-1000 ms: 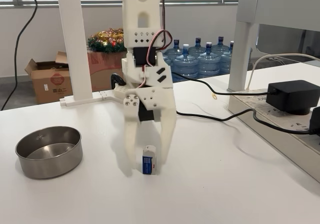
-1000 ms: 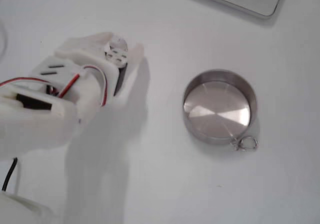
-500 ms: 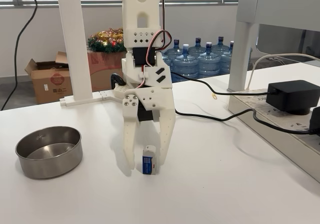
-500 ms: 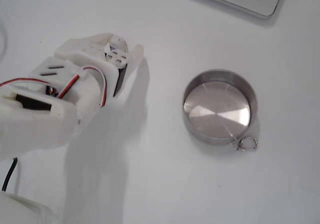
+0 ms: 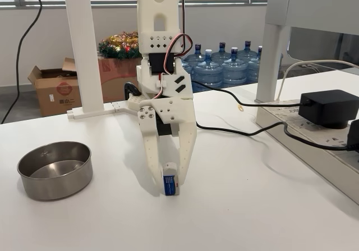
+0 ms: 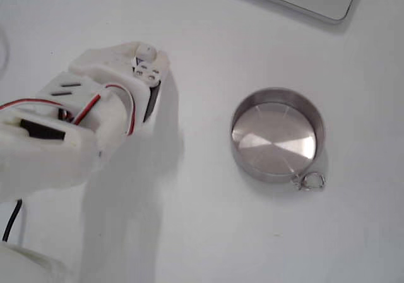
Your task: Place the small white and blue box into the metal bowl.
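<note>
The white arm is reaching down at a slant onto the white counter (image 5: 252, 206), and its pincer (image 5: 170, 185) is pinching the small white and blue box (image 5: 170, 182) between its two fingers, one finger pressing on each side. The box is standing upright with its blue face turned toward the camera of the low fixed view, and its bottom edge is sitting at the counter surface or just off it; which of the two cannot be told. The metal bowl (image 5: 55, 169) is resting on the counter well apart from the box, to the left of it in that low view, with nothing showing inside it. In the fixed view from above, the pincer (image 6: 153, 57) is lying to the left of the bowl (image 6: 278, 134), the box's white top is showing between the fingertips, and a small metal ring (image 6: 310, 182) is lying on the counter, touching the bowl's lower right rim. To the right of the box in the low view, a black power adapter (image 5: 328, 108) is sitting on a power strip (image 5: 314, 133) near the counter's edge, with black cables running from it toward the arm.
</note>
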Controlling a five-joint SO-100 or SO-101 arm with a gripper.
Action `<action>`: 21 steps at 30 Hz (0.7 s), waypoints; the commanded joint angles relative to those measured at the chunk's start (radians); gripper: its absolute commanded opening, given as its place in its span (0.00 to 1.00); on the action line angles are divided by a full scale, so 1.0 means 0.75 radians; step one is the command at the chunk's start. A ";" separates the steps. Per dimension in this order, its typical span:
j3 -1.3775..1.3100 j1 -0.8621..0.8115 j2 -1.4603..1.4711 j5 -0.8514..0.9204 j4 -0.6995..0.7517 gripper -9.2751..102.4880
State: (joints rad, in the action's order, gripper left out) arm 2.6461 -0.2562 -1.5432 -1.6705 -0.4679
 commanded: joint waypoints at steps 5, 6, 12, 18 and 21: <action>0.000 -0.008 -0.018 0.006 -0.016 0.12; 0.000 -0.008 -0.020 0.006 -0.016 0.12; 0.029 -0.014 -0.106 0.006 -0.004 0.12; 0.168 -0.110 -0.409 0.072 -0.002 0.12; 0.243 -0.172 -0.556 0.147 -0.002 0.12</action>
State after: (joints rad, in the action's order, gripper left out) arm 2.8010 -0.3467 -1.8346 -1.6091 -0.4663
